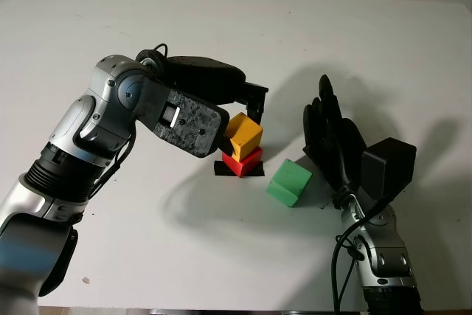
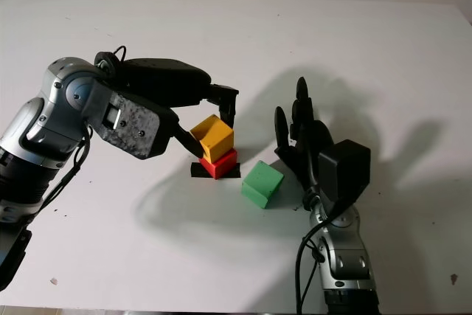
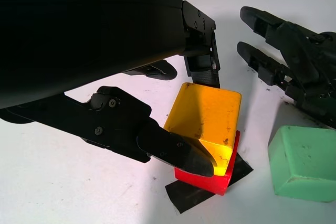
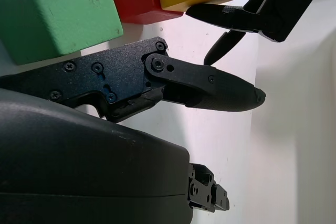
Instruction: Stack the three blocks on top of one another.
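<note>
A yellow block [image 1: 243, 134] sits slightly tilted on a red block [image 1: 244, 163], which stands on a black tape mark [image 1: 220, 170] at the table's middle. My left hand [image 1: 238, 129] is shut on the yellow block, one finger [image 3: 202, 69] at its far edge and another [image 3: 178, 153] at its near side. A green block [image 1: 288, 181] lies on the table just right of the stack. My right hand [image 1: 332, 134] is open and upright, close to the green block's right side without touching it.
The white table [image 1: 221, 27] stretches wide around the stack. A small dark speck [image 1: 86, 280] lies near the front left edge.
</note>
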